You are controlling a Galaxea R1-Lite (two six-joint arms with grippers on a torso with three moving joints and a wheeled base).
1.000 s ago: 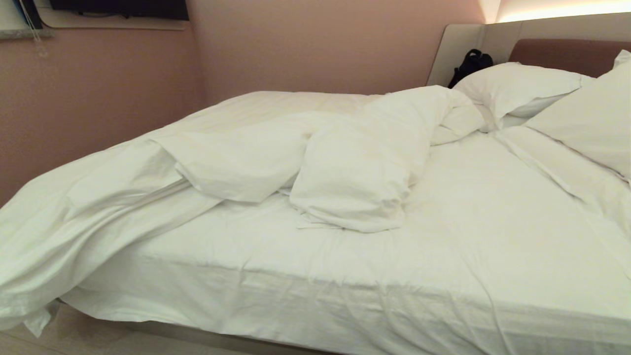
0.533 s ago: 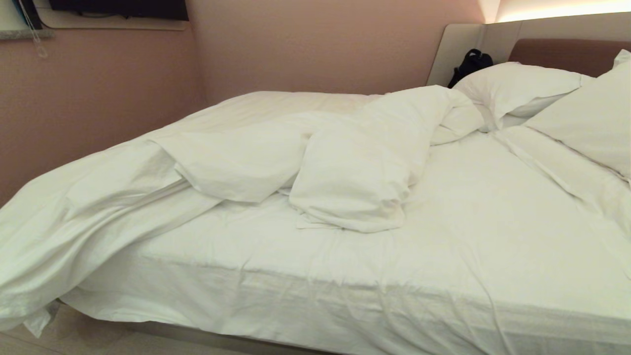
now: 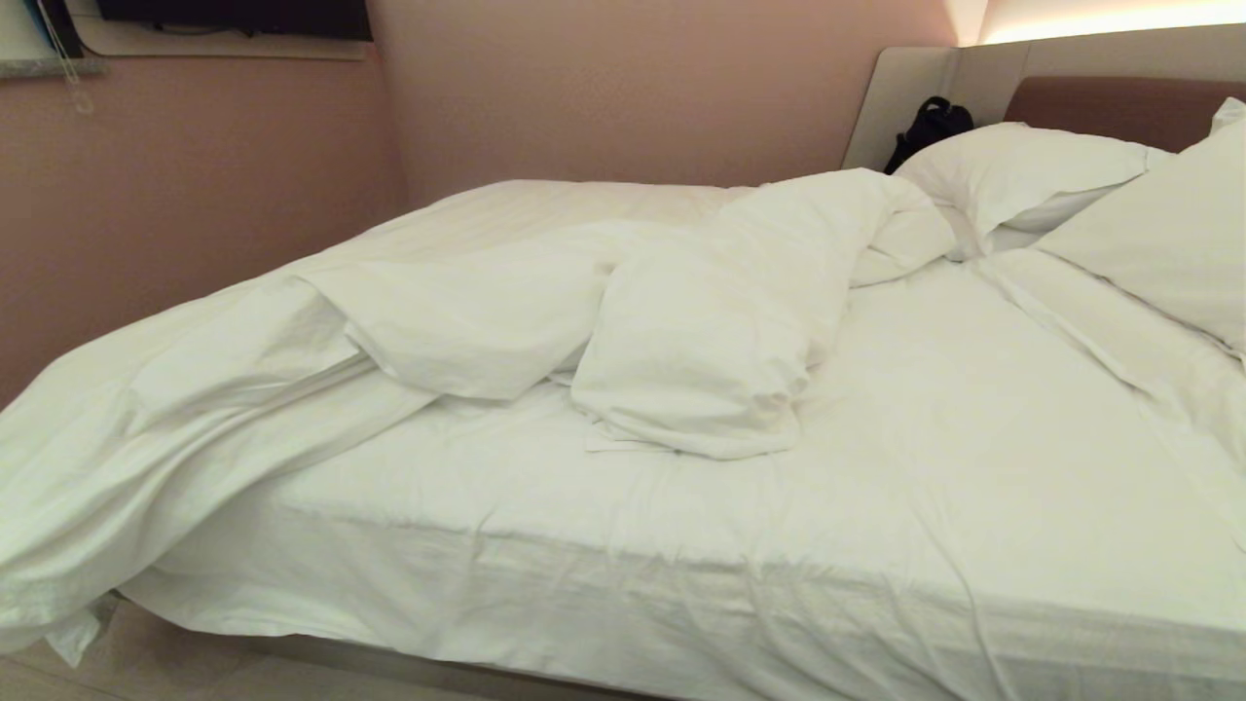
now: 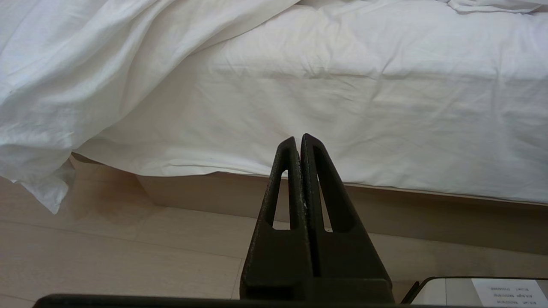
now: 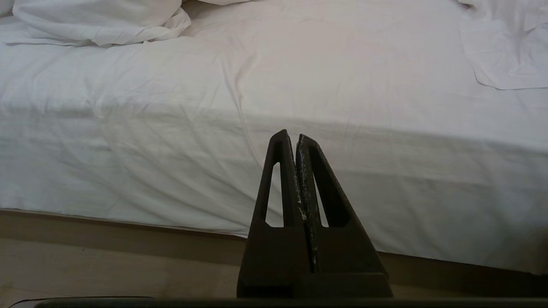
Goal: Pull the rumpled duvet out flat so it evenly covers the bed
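Nothing has moved since the earlier frames, so the task is judged not yet begun. On the bed (image 3: 779, 545) the duvet (image 3: 545, 312) is bunched from the centre toward nine o'clock, one end spilling over the edge at eight o'clock. The left gripper (image 4: 299, 141) and right gripper (image 5: 291, 137) are held closed and empty before the mattress side. The duvet's far edge is hidden, and the pillows (image 3: 1022, 175) are cut off at two o'clock.
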